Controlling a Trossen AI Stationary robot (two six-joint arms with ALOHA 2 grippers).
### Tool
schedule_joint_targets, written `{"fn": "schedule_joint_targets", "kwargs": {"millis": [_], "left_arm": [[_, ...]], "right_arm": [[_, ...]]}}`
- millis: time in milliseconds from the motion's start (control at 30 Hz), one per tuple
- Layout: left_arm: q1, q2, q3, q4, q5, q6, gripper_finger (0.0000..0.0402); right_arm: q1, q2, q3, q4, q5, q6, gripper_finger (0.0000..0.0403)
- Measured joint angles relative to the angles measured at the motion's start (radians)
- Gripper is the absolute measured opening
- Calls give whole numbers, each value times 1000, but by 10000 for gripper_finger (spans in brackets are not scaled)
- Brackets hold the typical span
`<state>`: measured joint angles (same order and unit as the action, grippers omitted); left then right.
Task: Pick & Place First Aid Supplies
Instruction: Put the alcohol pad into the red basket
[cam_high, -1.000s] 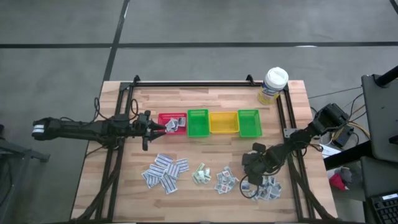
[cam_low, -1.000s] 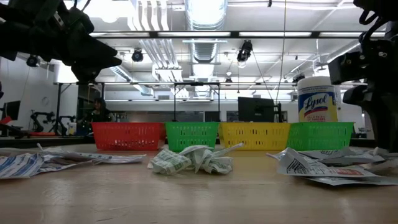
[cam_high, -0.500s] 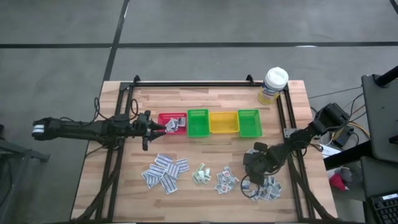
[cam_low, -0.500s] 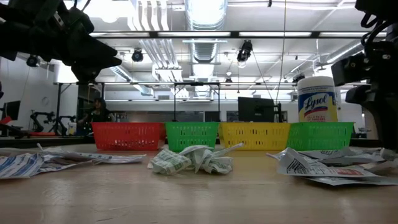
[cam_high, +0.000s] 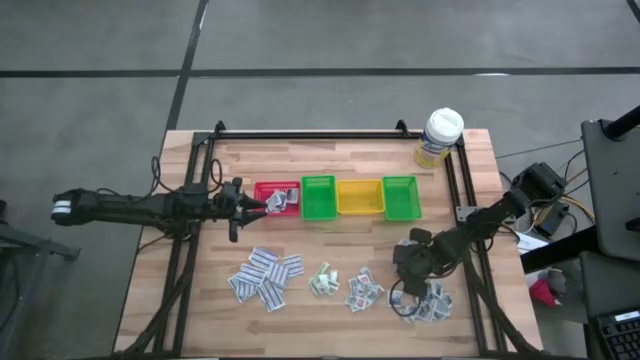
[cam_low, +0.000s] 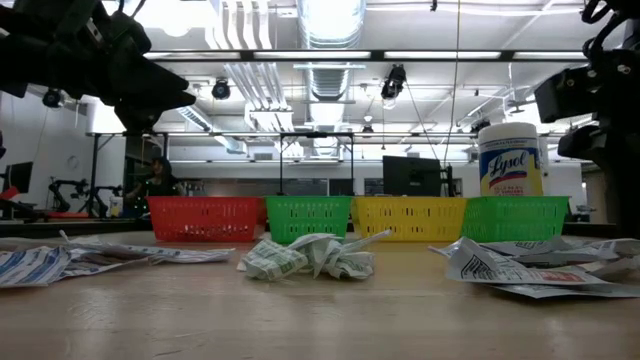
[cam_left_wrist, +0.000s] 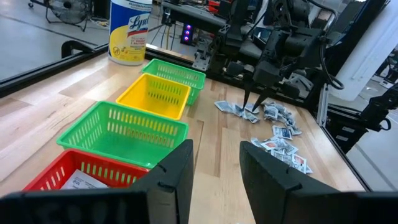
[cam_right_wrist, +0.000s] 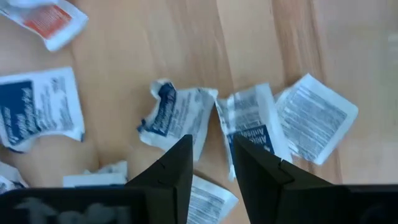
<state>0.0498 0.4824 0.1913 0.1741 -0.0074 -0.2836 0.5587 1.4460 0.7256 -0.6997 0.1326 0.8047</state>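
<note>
Since a second ago, only the right arm has shifted: its wrist has lifted a little above the rightmost heap, while the left arm and every packet stay where they were.

Nearest the front edge of the desk (cam_high: 200, 300), the first aid supplies lie in four loose heaps: strip-shaped packets (cam_high: 266, 275) at the left, a small crumpled green-printed heap (cam_high: 322, 280), a squarish heap (cam_high: 363, 291) and the blue-printed packets (cam_high: 430, 303) at the right. The right tool (cam_high: 404, 291) hangs point-down over that last heap, just above it, its fingers (cam_right_wrist: 177, 168) standing a narrow gap apart and clamped on nothing; crumpled packets (cam_right_wrist: 177, 121) lie on the wood directly beneath.

Farther back, four bins stand touching in a row: red bin (cam_high: 277, 198), green bin (cam_high: 318, 197), yellow bin (cam_high: 359, 197) and a second green bin (cam_high: 400, 197). The red one already holds a few packets. The left tool (cam_high: 262, 203) hovers at the red bin's left edge, fingers (cam_left_wrist: 177, 171) apart and empty.

Beyond the bins, at the far right corner, stands a white-capped bottle (cam_high: 438, 137) with a yellow label.
</note>
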Motion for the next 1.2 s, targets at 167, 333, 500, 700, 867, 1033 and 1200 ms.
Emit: {"fn": "schedule_joint_targets", "kwargs": {"millis": [167,333,500,700,867,1033,1200], "left_arm": [[0,0,0,0,0,0,124],[0,0,0,0,0,0,124],[0,0,0,0,0,0,124],[0,0,0,0,0,0,124],[0,0,0,0,0,0,124],[0,0,0,0,0,0,124],[0,0,0,0,0,0,124]], "right_arm": [[0,3,0,-38,-2,-2,98],[0,3,0,-37,-2,-4,93],[0,12,-1,-37,-2,-11,98],[0,30,-6,-35,-1,-12,98],[0,42,-9,-35,5,-12,86],[0,42,-10,-37,24,-11,60],[0,42,-10,-54,25,-2,23]]}}
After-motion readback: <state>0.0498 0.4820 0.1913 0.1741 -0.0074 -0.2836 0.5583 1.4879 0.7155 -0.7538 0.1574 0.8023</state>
